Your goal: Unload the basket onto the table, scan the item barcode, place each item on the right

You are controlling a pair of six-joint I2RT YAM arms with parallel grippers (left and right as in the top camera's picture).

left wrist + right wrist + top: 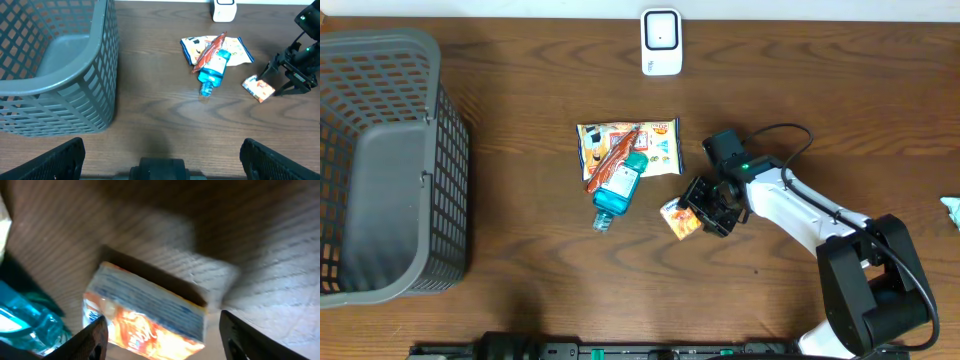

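The item, a small orange and blue box [680, 220] [258, 88] [150, 315], is on the wood table right of centre, tilted and blurred in the right wrist view. My right gripper [700, 210] [162, 340] [275, 77] is part open at it. Its left finger overlaps the box's side and the right finger stands close by the box's corner. A white scanner [661, 42] [223, 10] stands at the table's far edge. My left gripper [160, 157] hangs wide open over bare wood near the front edge, holding nothing.
A grey mesh basket [380, 170] [50, 65] fills the left side. A blue bottle [615, 195] [214, 74], a red packet [612, 160] and a snack bag [655, 145] lie together just left of the box. The bottle [25, 320] shows beside my right gripper.
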